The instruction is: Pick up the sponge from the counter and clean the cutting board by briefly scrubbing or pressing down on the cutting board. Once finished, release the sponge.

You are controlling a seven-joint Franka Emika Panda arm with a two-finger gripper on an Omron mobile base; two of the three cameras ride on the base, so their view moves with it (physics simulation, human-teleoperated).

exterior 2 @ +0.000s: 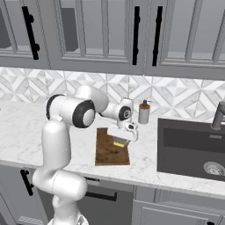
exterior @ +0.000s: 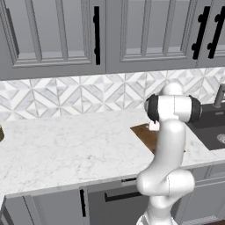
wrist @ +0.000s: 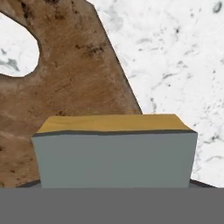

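Gripper (exterior 2: 121, 140) clamped on the sponge (wrist: 116, 159) over the brown cutting board (exterior 2: 109, 154), veined marble counter (exterior: 66, 149) around, patterned tiles (exterior: 57, 96) behind

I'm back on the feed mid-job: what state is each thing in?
Pincer: closed on the sponge.
Sponge: held over the cutting board; contact unclear.
Cutting board: flat on the counter, dark-marked.
Soap bottle: upright.
Upper cabinet doors: shut.
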